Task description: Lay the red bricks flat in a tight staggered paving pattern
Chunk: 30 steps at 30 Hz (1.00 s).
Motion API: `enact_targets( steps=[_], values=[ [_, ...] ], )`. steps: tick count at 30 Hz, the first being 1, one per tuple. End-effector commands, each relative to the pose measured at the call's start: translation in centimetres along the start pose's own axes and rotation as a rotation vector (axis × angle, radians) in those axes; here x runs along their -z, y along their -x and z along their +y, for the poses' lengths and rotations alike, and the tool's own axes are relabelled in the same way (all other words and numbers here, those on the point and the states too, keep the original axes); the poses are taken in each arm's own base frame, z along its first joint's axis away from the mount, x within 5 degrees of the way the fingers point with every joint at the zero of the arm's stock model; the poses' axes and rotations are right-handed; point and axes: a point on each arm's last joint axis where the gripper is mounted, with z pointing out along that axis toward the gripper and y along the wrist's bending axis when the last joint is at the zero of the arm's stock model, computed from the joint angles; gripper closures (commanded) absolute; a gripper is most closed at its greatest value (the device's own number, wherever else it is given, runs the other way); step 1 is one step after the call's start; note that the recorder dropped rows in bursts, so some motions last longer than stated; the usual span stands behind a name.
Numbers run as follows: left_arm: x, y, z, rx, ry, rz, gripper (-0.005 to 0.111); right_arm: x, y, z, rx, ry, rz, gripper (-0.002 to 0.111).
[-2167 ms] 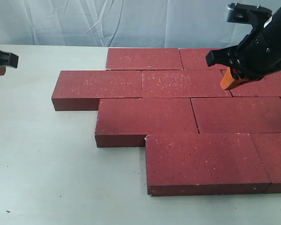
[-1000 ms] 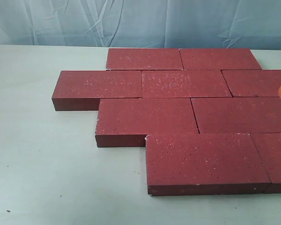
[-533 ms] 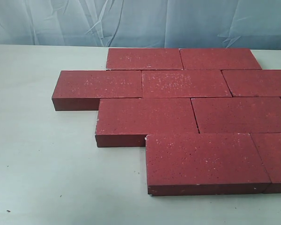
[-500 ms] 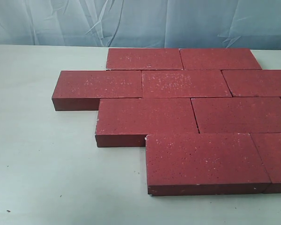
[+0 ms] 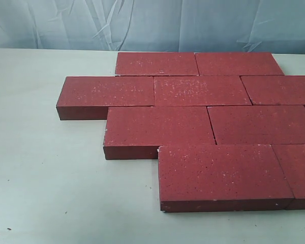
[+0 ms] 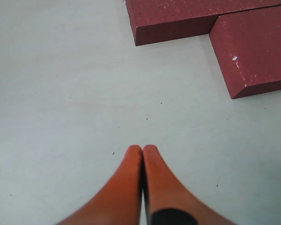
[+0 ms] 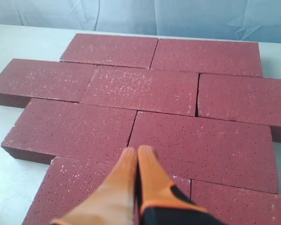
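Several red bricks (image 5: 203,127) lie flat on the pale table (image 5: 40,178) in four staggered rows, edges tight together. The same paving shows in the right wrist view as red bricks (image 7: 145,89). My right gripper (image 7: 137,150) hovers above the near rows, orange fingers pressed together, holding nothing. Two brick corners (image 6: 253,51) show in the left wrist view. My left gripper (image 6: 142,148) is shut over bare table, well apart from them. Neither gripper shows in the exterior view.
A pale blue wrinkled cloth (image 5: 152,23) hangs behind the table. Bare table lies left of and in front of the bricks. The paving runs off the right edge of the exterior view.
The right arm, above the far right bricks 2.2 s ago, has drawn off to the right and left the exterior view. The left gripper also left at the left edge. The bricks stayed put.
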Motion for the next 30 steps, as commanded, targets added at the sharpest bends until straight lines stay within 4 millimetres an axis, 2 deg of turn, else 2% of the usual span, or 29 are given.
enact_targets(
  steps=[1,4,9,13,25,30],
  values=[
    [0.1,-0.1,0.0,-0.001,0.001,-0.004,0.107,2.3,-0.2,-0.1,-0.007,-0.034,-0.115,0.109],
    [0.1,-0.1,0.0,-0.001,0.001,-0.004,0.107,4.0,-0.5,-0.3,-0.025,-0.092,-0.195,0.109],
    [0.1,-0.1,0.0,-0.001,0.001,-0.004,0.107,5.6,-1.0,-0.2,-0.033,-0.139,-0.269,0.109],
    [0.1,-0.1,0.0,-0.001,0.001,-0.004,0.107,6.3,-1.3,0.0,-0.028,-0.139,-0.300,0.109],
    [0.1,-0.1,0.0,0.000,0.000,-0.004,0.107,6.4,-1.7,0.0,-0.029,-0.138,-0.308,0.109],
    [0.1,-0.1,-0.1,0.001,-0.001,-0.004,0.107,8.9,-3.0,0.7,0.003,-0.139,-0.432,0.109]
  ],
)
